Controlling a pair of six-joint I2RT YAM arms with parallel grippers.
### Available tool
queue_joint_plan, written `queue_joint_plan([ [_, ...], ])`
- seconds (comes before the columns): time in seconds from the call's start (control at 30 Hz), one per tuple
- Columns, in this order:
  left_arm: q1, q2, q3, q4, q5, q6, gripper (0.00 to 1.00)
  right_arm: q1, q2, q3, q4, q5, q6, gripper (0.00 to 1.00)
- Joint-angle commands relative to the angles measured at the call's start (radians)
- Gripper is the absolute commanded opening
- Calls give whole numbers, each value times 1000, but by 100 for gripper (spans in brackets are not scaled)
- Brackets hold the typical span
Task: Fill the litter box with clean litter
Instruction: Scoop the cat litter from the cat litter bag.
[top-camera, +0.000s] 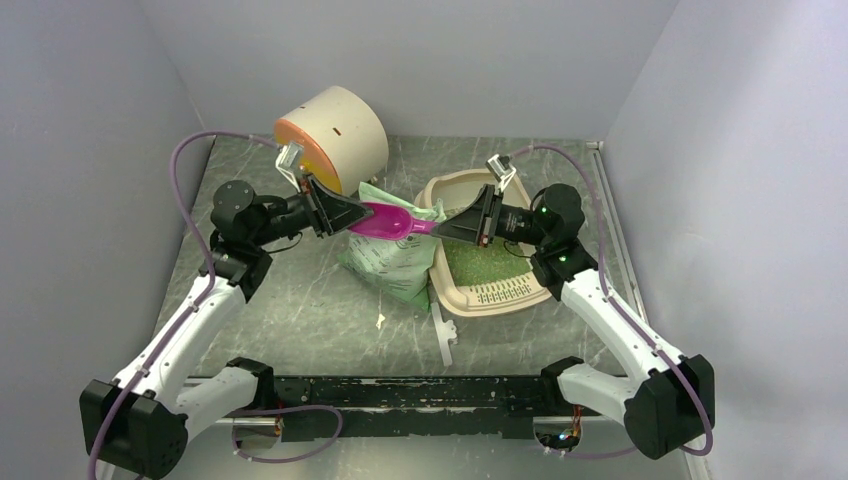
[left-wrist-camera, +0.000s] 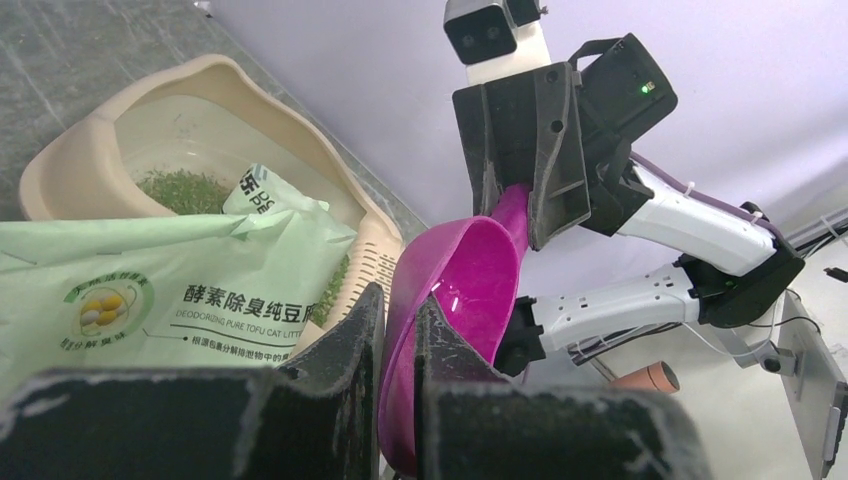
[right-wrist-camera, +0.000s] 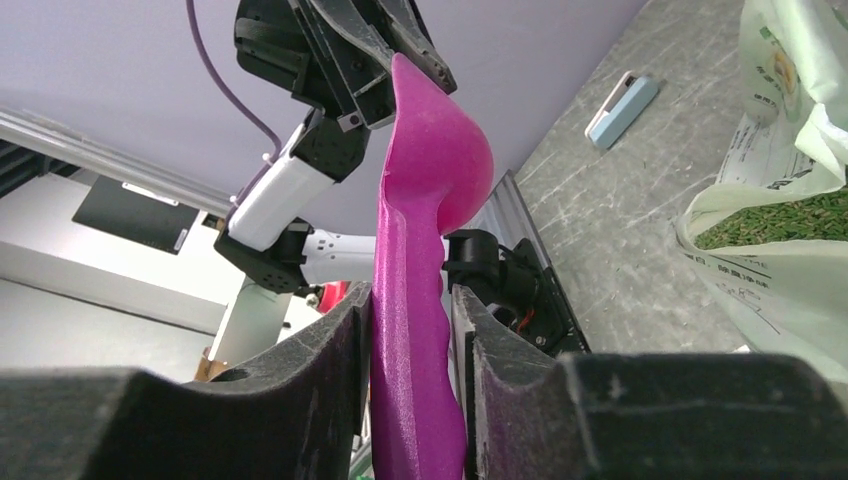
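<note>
The beige litter box sits right of centre, with a bed of green clean litter in it. In the left wrist view the litter box holds litter behind the bag. A magenta scoop hangs level between both arms, above the bag. My left gripper is shut on the rim of the scoop's bowl, fingertips pinching it. My right gripper is closing on the scoop's handle, the jaws on both sides.
A light-green printed litter bag stands left of the box, open, with green granules inside. A cream half-cylinder cabinet with an orange face stands behind it. A white strip and a small scrap lie on the table.
</note>
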Motion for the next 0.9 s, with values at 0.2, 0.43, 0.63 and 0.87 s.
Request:
queue_joint_plan([
  [0.2,-6,24,-37,95,26,-41,5,6,15,2,110,-10,33,17],
  [0.43,-6,29,-11,18,5,20,43,6,5,45,-96,54,-84,4],
  [0.63,-6,34,33,-45,-15,84,63,1,-13,65,-168,92,-108,0],
  [0.87,-5,25,204,-364,-116,407,88,-11,-92,234,-523,339,-317,0],
])
